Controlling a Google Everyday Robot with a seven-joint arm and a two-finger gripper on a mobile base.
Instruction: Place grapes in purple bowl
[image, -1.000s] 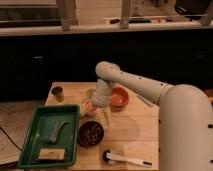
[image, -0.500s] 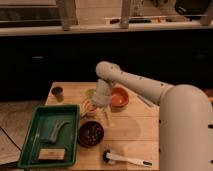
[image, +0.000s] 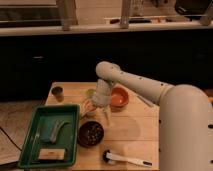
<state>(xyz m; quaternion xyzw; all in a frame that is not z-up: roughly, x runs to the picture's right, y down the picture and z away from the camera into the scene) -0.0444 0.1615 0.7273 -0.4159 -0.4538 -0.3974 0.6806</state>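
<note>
The purple bowl (image: 91, 135) sits on the wooden table near its front, just right of the green tray. Dark speckled berries, the grapes (image: 91, 131), lie inside it. My gripper (image: 96, 110) hangs from the white arm (image: 135, 85) just behind and above the bowl, between it and the orange bowl (image: 119, 98). The gripper is not touching the grapes.
A green tray (image: 35, 145) at the front left holds a blue-grey object (image: 54, 130) and a tan block (image: 50, 154). A small dark cup (image: 57, 91) stands at the back left and a pale cup (image: 90, 93) behind the gripper. A white brush (image: 125, 159) lies at the front edge.
</note>
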